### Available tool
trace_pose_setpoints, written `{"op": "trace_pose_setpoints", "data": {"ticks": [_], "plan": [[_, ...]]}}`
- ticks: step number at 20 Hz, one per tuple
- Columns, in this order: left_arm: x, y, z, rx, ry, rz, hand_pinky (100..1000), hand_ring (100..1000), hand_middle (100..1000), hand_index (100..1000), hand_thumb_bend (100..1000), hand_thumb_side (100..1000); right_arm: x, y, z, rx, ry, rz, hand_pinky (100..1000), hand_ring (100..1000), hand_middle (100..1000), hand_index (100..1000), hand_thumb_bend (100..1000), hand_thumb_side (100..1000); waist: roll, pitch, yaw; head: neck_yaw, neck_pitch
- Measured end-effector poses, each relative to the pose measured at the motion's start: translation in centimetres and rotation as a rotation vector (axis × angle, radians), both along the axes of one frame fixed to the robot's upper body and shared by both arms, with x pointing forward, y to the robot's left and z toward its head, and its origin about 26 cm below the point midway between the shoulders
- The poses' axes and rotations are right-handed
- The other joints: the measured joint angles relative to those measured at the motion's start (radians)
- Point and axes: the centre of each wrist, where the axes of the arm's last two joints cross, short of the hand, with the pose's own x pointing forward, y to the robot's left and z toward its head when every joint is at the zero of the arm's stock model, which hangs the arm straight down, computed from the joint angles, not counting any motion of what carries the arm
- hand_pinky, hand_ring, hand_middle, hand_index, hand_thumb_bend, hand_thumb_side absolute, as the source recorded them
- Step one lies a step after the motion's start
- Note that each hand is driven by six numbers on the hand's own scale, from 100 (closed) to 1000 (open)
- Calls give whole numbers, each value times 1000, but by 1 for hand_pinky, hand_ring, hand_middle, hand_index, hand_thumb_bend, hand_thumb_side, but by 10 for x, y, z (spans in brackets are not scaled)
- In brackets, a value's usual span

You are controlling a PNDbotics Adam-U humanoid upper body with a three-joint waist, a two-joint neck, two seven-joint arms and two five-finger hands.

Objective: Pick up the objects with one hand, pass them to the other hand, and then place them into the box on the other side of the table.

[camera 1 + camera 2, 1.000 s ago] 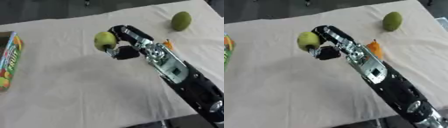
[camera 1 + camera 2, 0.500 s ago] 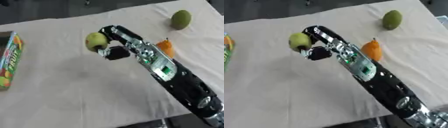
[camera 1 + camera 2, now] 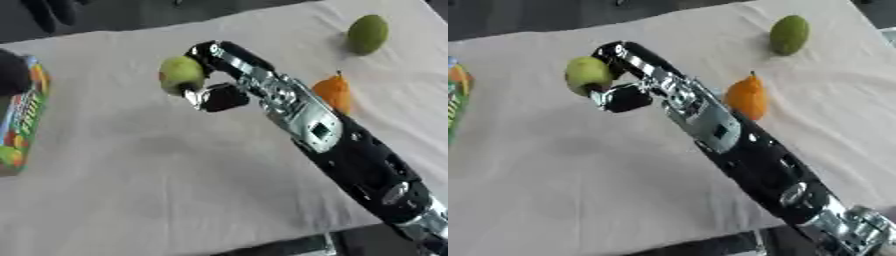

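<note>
Leftward since a second ago, right hand [image 3: 219,90] carries the smooth, round, probably slippery green fruit [image 3: 180,74], fingers clamped around its middle

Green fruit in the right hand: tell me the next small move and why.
Probably carry it further left toward the box. The right hand holds the green fruit lifted above the cloth, short of the box at the left edge, and the left hand shows at the upper left, by the box.
</note>
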Motion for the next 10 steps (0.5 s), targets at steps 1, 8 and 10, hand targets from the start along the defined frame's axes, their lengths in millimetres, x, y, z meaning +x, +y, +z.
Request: {"op": "trace_pose_setpoints", "data": {"ticks": [1, 8, 10], "plan": [[0, -2, 0, 3, -1, -1, 603, 651, 691, 806, 654, 507, 1, 2, 0, -8, 2, 4, 726, 581, 514, 650, 115, 100, -1, 0, 1, 0, 0], [-2, -11, 1, 5, -7, -32, 595, 637, 687, 803, 646, 484, 8, 10, -1, -47, 10, 17, 726, 578, 514, 649, 117, 100, -4, 0, 8, 4, 0], [-2, -14, 1, -3, -5, -36, 586, 632, 683, 800, 651, 466, 9, 13, 2, -53, 0, 23, 727, 578, 514, 648, 118, 100, -5, 0, 8, 3, 0]]}}
